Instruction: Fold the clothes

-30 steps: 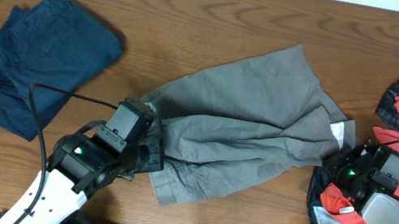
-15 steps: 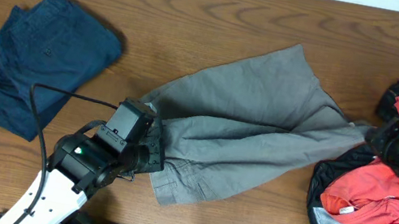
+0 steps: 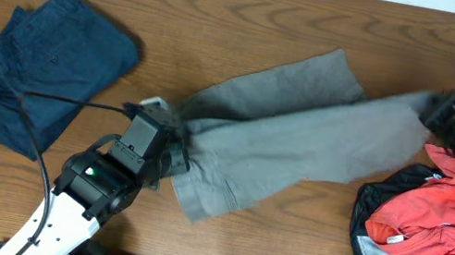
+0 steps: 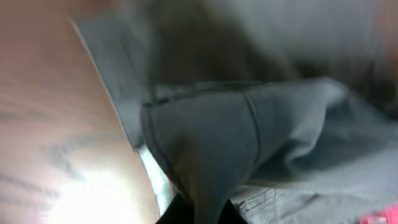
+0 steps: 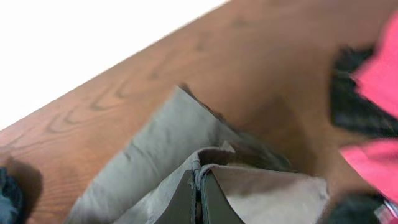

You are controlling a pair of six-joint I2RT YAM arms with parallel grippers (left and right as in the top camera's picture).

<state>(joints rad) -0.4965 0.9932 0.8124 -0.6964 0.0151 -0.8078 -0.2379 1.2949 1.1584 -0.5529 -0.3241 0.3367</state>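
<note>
Grey shorts (image 3: 300, 140) are stretched across the middle of the table between my two grippers. My left gripper (image 3: 175, 148) is shut on their left end; in the left wrist view the grey fabric (image 4: 211, 143) runs down between the fingers (image 4: 200, 214). My right gripper (image 3: 441, 114) is shut on their right end and holds it lifted; in the right wrist view the fingers (image 5: 199, 193) pinch a hem of the grey cloth (image 5: 161, 155). A heap of red and black clothes (image 3: 415, 236) lies at the right edge, also in the right wrist view (image 5: 373, 81).
Folded dark navy shorts (image 3: 46, 63) lie at the far left. The wooden table (image 3: 228, 15) runs to a white back edge. The red and black heap sits under my right arm.
My right gripper rose from the heap and moved up and to the right with the shorts' end, pulling the grey shorts taut. My left gripper shifted slightly up with the cloth.
</note>
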